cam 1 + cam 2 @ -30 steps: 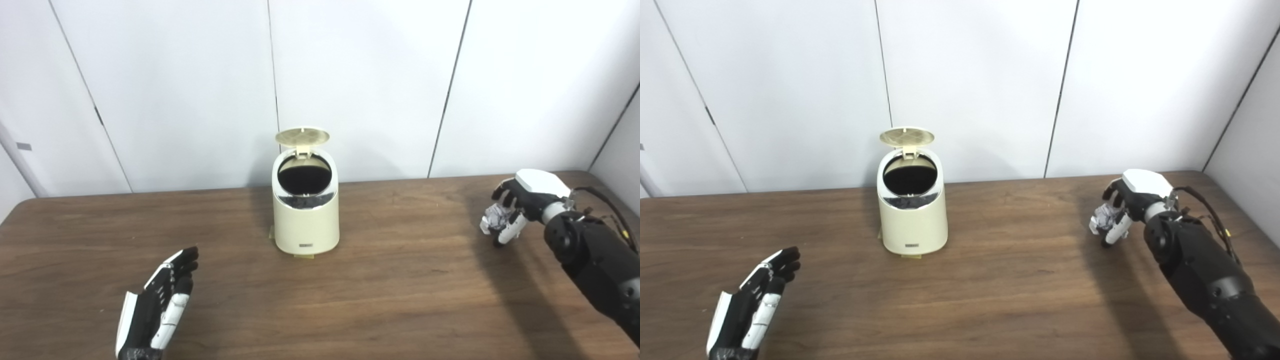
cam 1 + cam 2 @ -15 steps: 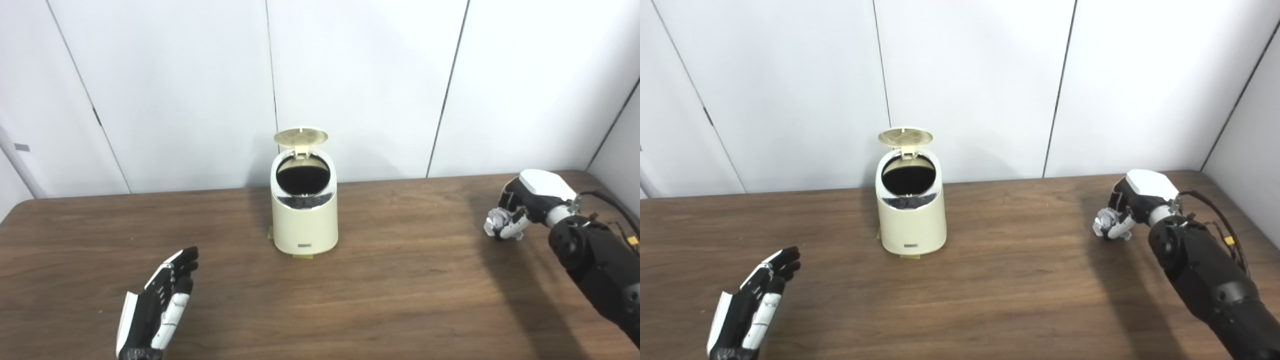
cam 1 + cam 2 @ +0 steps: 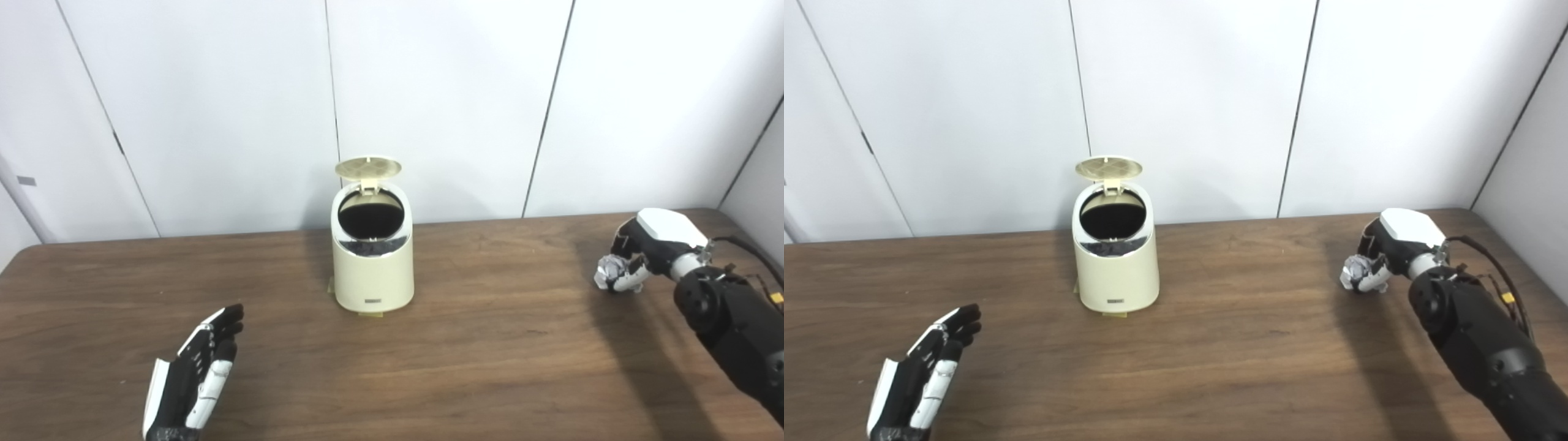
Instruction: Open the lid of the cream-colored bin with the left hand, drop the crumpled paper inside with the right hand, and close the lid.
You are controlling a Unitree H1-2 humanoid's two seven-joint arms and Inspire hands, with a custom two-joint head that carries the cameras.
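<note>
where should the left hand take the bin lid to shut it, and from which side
Take the lid at its free top edge, coming from above and behind. It stands upright on a rear hinge behind the bin mouth, so pushing forward and down swings it shut. The left hand is open.

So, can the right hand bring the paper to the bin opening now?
Probably yes: the lid stands open, the table between right hand and bin is bare.

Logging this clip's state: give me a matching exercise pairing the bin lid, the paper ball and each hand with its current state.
Things:
1. round cream-colored bin lid
2. crumpled white paper ball
3. left hand
4. right hand

States:
A. open, holding nothing
B. flipped up above the bin's opening
C. closed around something
D. gripped at the table's right side

Pairs: 1-B, 2-D, 3-A, 4-C
</note>
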